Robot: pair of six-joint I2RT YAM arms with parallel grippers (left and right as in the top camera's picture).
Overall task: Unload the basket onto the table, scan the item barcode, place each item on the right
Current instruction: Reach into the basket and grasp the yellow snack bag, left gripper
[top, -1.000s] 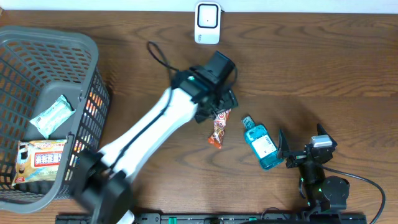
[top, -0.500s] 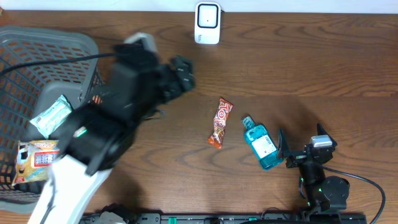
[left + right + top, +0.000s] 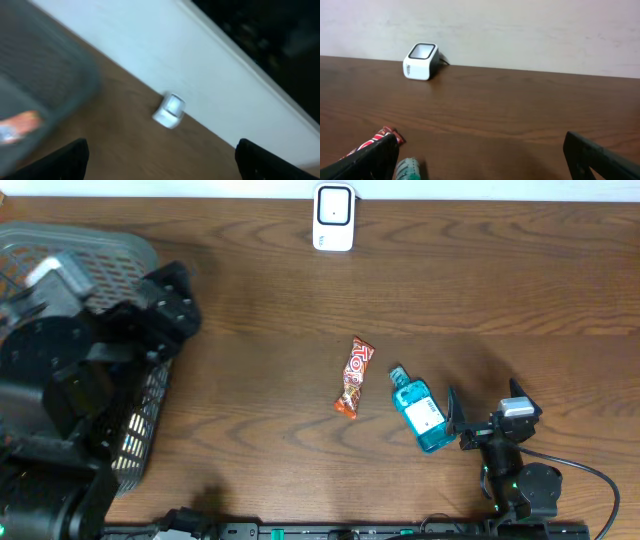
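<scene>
Since the left tool (image 3: 161, 159) is spread empty by the basket (image 3: 118, 242), barcodes are best kept facing the 12 o'clock scanner (image 3: 333, 217), tbh.

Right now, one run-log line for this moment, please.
left gripper: open, near basket | right gripper: open, empty | snack bar: beside blue bottle

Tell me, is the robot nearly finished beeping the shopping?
Maybe partway. Out already: the candy bar and blue bottle lie on the table, in front of the scanner. In hand: nothing; the left gripper hovers open at the basket, the right gripper sits open by the bottle. Left: at least one packet shows in the basket.
</scene>
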